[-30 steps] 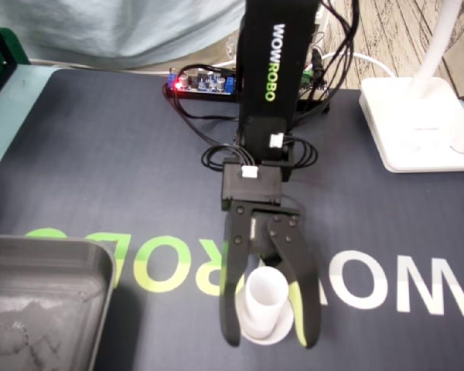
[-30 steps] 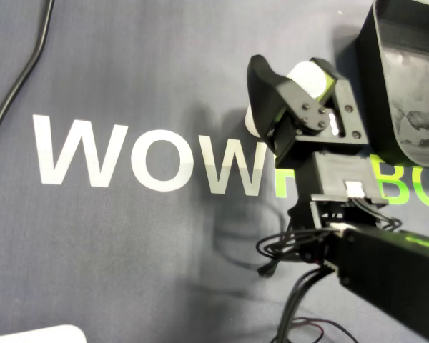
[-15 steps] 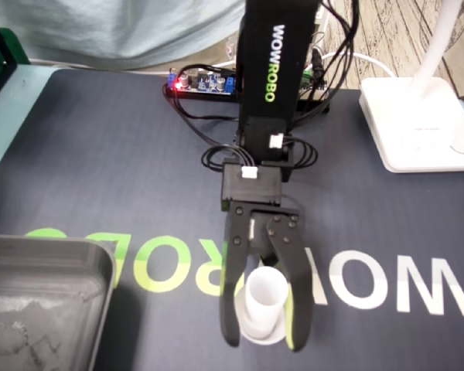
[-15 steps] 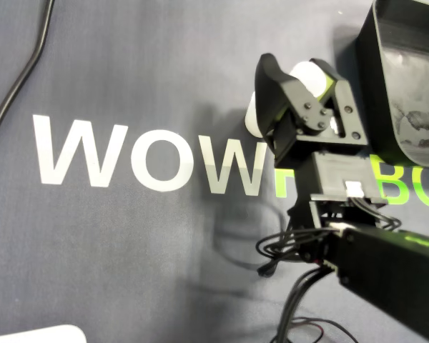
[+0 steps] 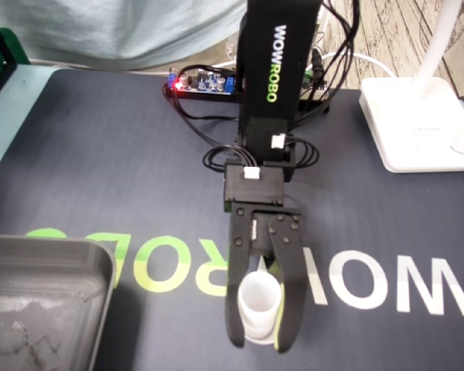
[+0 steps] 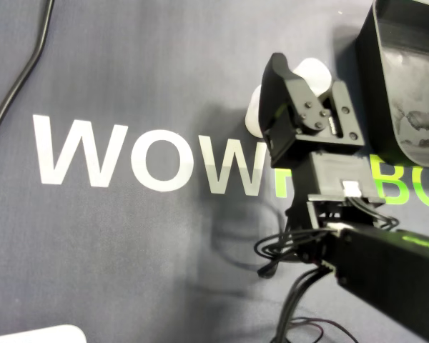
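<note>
A small white cup [image 5: 259, 303] stands upright on the dark mat [image 5: 116, 162], its mouth facing up and a wider white base under it. My gripper [image 5: 260, 340] reaches down over it from the black arm [image 5: 272, 69], and both black fingers press against the cup's sides. In the overhead view the gripper [image 6: 307, 73] covers most of the cup [image 6: 254, 116]; only its top and a bit of its base show. The cup rests on the mat, beside the "WOW" lettering.
A grey metal tray [image 5: 54, 259] sits at the lower left of the fixed view, close to the cup, and at the top right overhead [image 6: 386, 78]. A white lamp base [image 5: 417, 124] and a circuit board [image 5: 201, 81] with cables lie behind the arm.
The jaws have narrowed from wide apart to pressing on the cup's sides. The green-lined finger swung inward. The cup has hardly moved.
</note>
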`<state>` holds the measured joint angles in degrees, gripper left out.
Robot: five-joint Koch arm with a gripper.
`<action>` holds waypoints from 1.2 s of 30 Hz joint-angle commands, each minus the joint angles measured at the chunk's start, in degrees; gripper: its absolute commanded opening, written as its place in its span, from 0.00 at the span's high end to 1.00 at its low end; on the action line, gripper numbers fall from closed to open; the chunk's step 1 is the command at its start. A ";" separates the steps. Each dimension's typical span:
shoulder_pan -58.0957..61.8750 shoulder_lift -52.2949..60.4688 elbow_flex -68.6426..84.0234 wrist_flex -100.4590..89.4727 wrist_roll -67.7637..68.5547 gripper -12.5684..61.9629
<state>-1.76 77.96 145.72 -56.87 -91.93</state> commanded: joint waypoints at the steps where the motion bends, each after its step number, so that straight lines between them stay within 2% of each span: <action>1: -0.62 0.18 -2.20 -4.39 0.62 0.70; 4: -0.70 0.18 -2.20 -4.48 1.67 0.75; 11: -1.14 0.35 -2.37 -4.48 3.25 0.76; 12: -1.32 0.53 -2.29 -4.48 3.43 0.79; 29: -1.93 6.59 -3.87 -1.41 3.87 0.79; 36: -1.76 14.33 -6.59 7.65 5.45 0.79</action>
<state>-3.60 88.59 143.79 -50.19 -87.54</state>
